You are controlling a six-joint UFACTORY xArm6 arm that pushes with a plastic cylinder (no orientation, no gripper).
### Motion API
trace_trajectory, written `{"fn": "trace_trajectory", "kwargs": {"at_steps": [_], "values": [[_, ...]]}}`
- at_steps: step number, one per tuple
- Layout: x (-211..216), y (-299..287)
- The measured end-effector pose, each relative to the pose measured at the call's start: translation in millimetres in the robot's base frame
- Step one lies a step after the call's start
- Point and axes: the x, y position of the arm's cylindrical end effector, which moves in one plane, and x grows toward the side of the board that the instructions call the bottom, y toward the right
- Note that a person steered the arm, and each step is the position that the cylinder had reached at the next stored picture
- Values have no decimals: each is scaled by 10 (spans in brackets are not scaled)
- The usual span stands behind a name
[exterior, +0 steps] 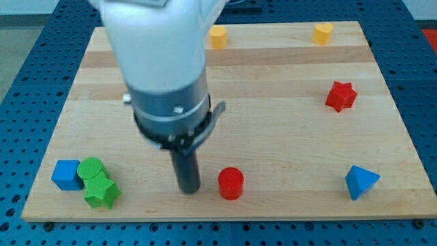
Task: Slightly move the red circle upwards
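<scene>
White arm (160, 41), dark collar (small screw), black rod (186, 171)

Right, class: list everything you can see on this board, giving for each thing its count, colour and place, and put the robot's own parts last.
Board: one, pale wood, fills most of the view.
Red circle: one, red, bottom centre.
Red star: one, red, right side.
Blue triangle: one, blue, bottom right.
Blue cube: one, blue, bottom left.
Green circle: one, green, beside the blue cube.
Green star: one, green, just below the green circle.
Yellow blocks: two, yellow, top edge; shapes unclear.
My tip: one, dark rod, just left of the red circle.
</scene>
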Motion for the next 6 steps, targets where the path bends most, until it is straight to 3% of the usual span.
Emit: {"fn": "trace_trajectory", "kwargs": {"at_steps": [4,6], "values": [[162,333],[-915,332]]}}
